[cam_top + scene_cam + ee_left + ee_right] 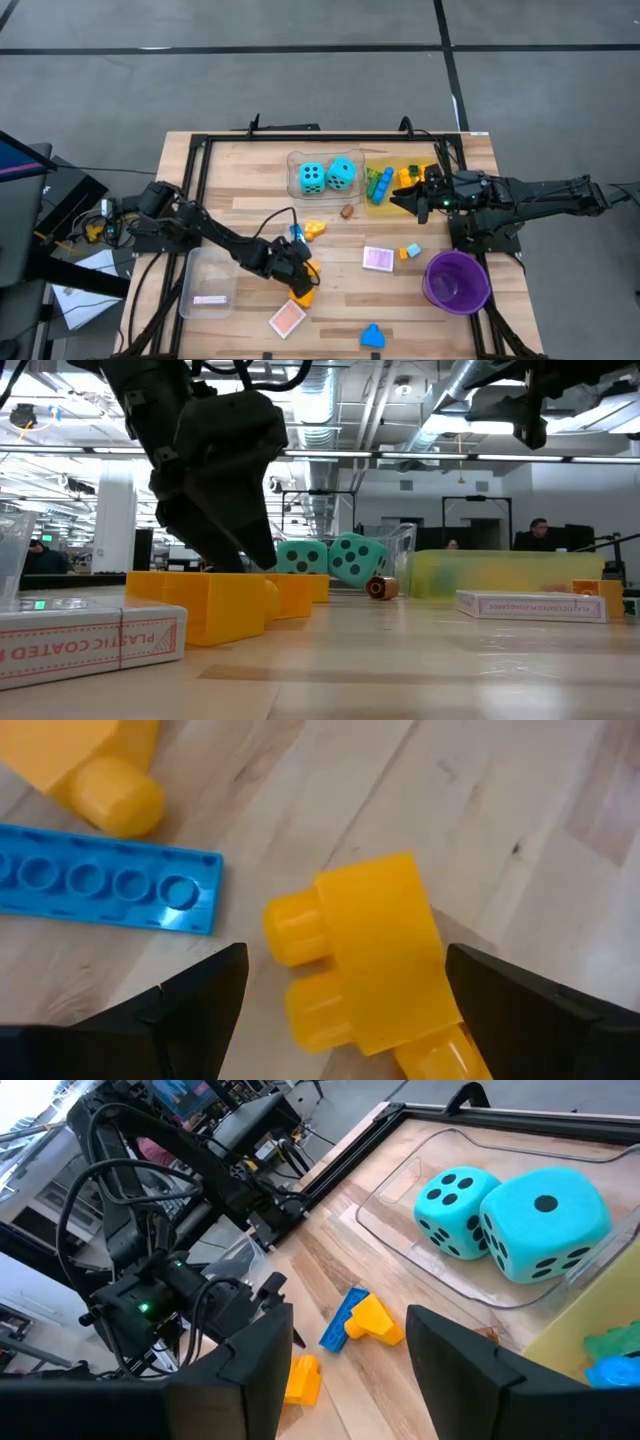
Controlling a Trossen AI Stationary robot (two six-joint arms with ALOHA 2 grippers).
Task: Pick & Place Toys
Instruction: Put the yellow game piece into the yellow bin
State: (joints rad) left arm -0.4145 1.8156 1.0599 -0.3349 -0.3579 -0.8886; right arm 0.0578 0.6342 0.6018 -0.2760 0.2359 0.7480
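Jaws of the left gripper [340, 1010] stand apart around a yellow brick [370, 965], only its wrist view shows.

The dark six-joint left arm reaches from its base at the left edge, across the counter toward the front middle, its wrist bent downward. The left gripper [303, 283] hangs low just above the counter, fingers [190, 1005] spread wide apart. The dark right arm stretches in from the right side, held raised; the right gripper [405, 198] has its fingers [245, 1365] parted, holding nothing.
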